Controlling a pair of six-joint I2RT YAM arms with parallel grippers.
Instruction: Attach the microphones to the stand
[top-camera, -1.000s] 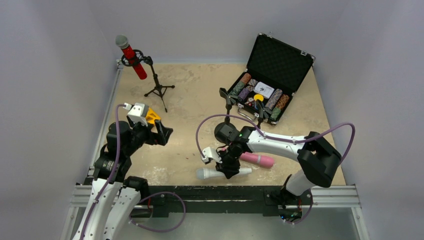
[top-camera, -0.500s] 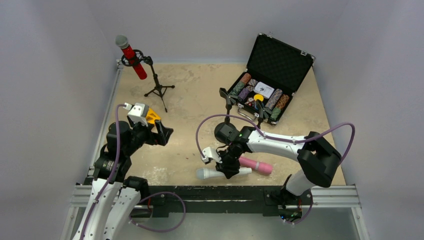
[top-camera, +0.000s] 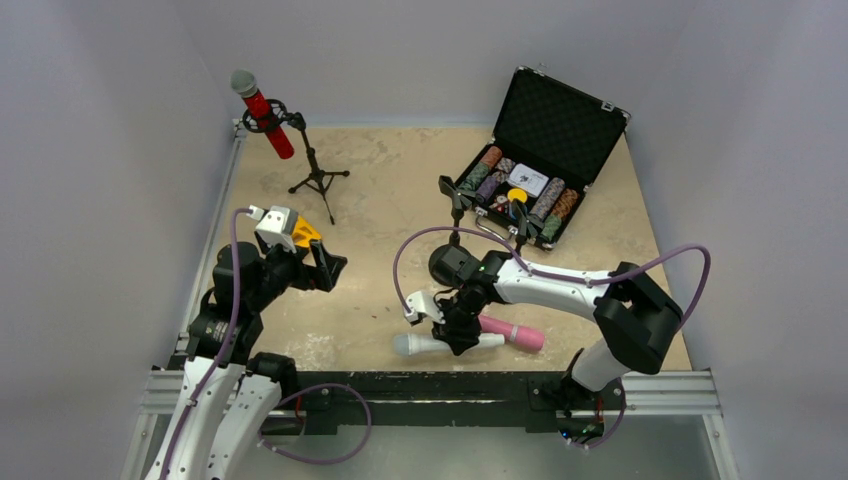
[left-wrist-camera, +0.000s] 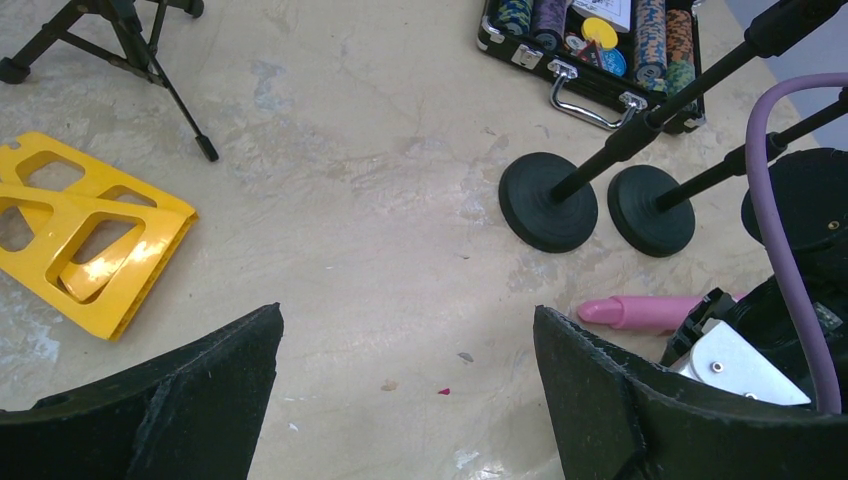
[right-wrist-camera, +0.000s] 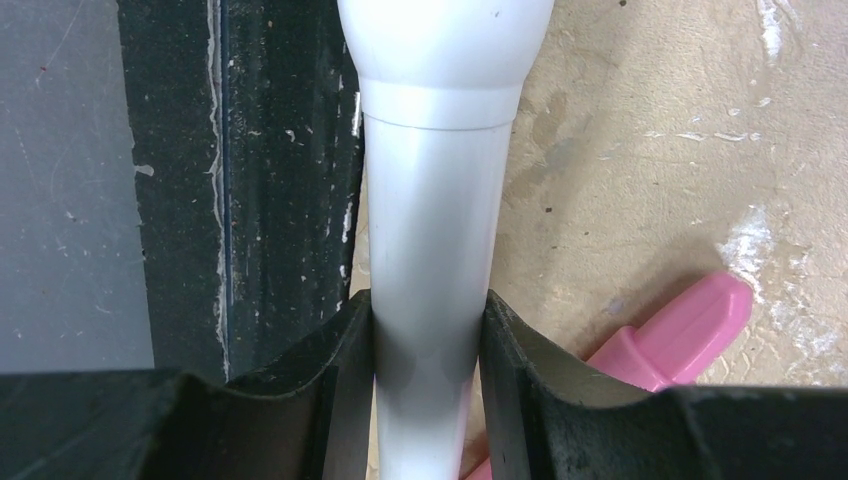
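The glittery red microphone (top-camera: 266, 122) with a grey mesh head sits clipped in the black tripod stand (top-camera: 316, 172) at the back left. The white microphone (top-camera: 420, 345) lies at the table's near edge. My right gripper (top-camera: 461, 338) is shut on its handle (right-wrist-camera: 432, 260). The pink microphone (top-camera: 516, 332) lies just behind it, touching the table; it also shows in the right wrist view (right-wrist-camera: 675, 335) and the left wrist view (left-wrist-camera: 645, 312). Two black round-base stands (left-wrist-camera: 548, 200) stand in the middle. My left gripper (top-camera: 325, 268) is open and empty at the left.
An open black case (top-camera: 575, 140) of poker chips stands at the back right. A yellow plastic piece (left-wrist-camera: 85, 230) lies left of centre, near the tripod's feet. The table's black front rail (right-wrist-camera: 280, 180) runs right beside the white microphone.
My right gripper has shifted slightly at the white microphone, and the pink microphone has been nudged a little toward it. The left arm has not moved.
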